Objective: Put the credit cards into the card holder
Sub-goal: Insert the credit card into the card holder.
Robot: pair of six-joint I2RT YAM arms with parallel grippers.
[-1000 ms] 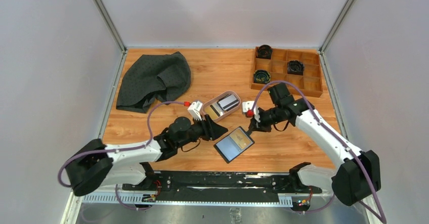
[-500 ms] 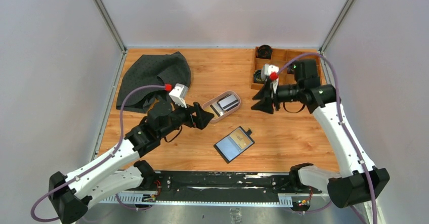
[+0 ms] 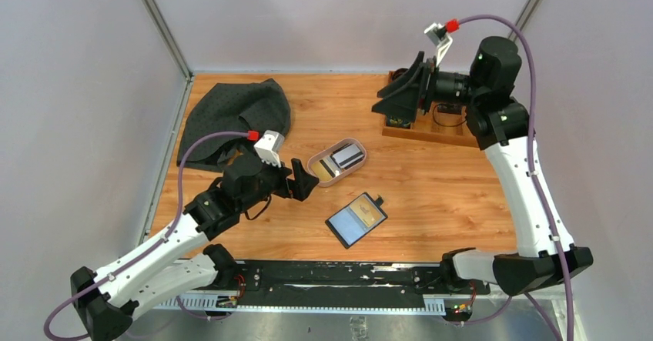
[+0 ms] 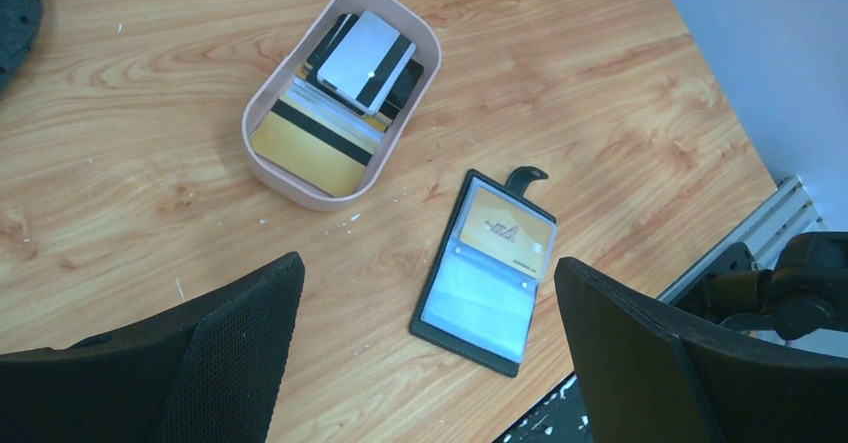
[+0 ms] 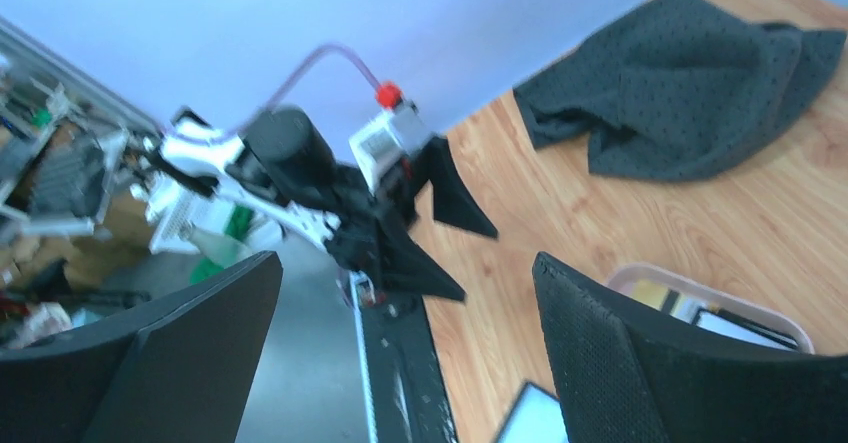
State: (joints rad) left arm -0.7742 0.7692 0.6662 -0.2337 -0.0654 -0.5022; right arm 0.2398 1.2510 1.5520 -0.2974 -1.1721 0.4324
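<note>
No legible text or labels.

The top external camera sits high above and behind both arm bases, looking down from afar over the whole orange-brown wooden table (image 3: 447,202). The left wrist camera looks steeply down between the spread fingers of the left gripper (image 4: 428,259), fairly close to the tabletop, the pinkish oval plastic tray (image 4: 318,199) and open black leather-like folding card holder (image 4: 480,308) just ahead. The right wrist camera, held high and blurred, faces back across the table between the parted fingers of the right gripper (image 5: 407,255) toward the white-and-black left arm (image 5: 295,163). All three views share the tray.
</note>
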